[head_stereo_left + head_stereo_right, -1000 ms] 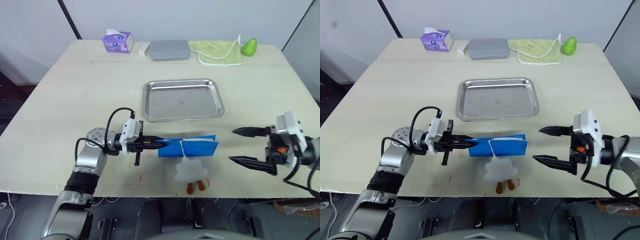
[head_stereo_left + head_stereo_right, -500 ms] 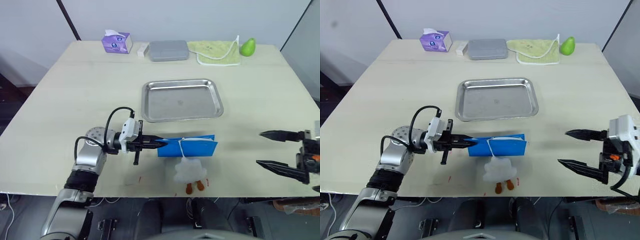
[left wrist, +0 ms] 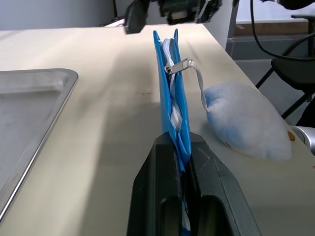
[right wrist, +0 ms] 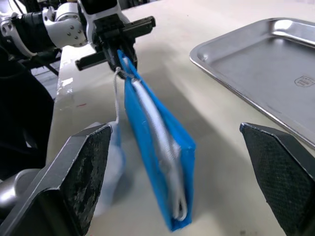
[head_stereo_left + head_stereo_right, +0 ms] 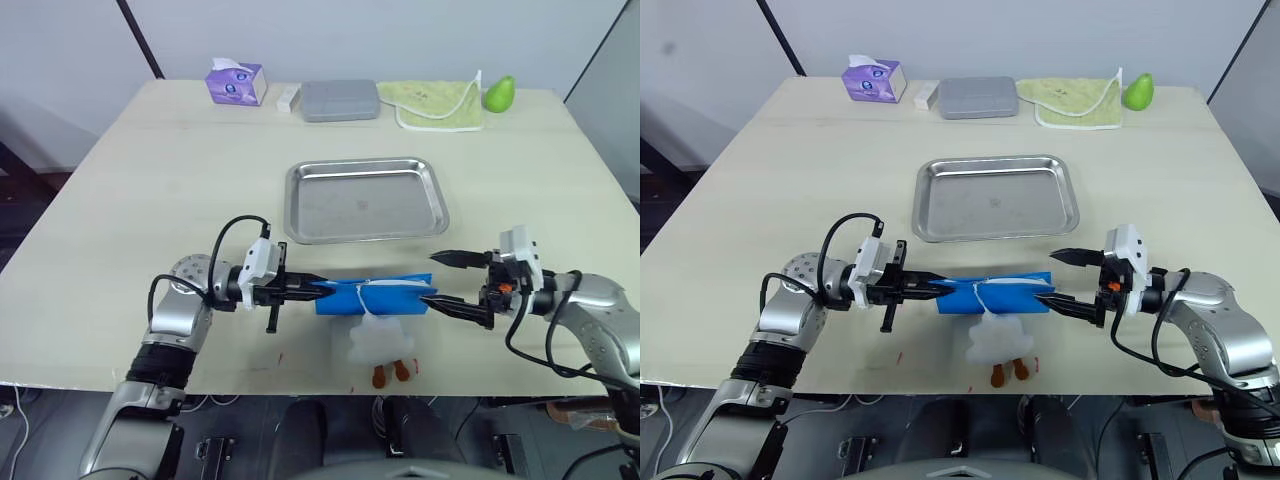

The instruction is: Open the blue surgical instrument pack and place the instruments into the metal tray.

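The blue surgical instrument pack [image 5: 378,295] stands on edge near the table's front, its zipper side up [image 3: 170,86]. My left gripper [image 5: 318,289] is shut on the pack's left end [image 3: 181,142]. My right gripper [image 5: 432,277] is open at the pack's right end, one finger [image 4: 81,169] on each side of the pack [image 4: 152,132]. The metal tray [image 5: 365,205] lies empty just beyond the pack. The instruments are hidden inside the pack. A white cord runs from the zipper pull to a small white orange-footed toy [image 5: 380,345].
Along the far edge stand a purple tissue box [image 5: 235,82], a grey hard case [image 5: 340,100], a green cloth [image 5: 437,105] and a green pear-shaped object [image 5: 498,93]. The toy lies close to the table's front edge.
My right gripper, which had drawn away to the right, has come back left to the pack's right end, still open. Left gripper and pack have stayed put.
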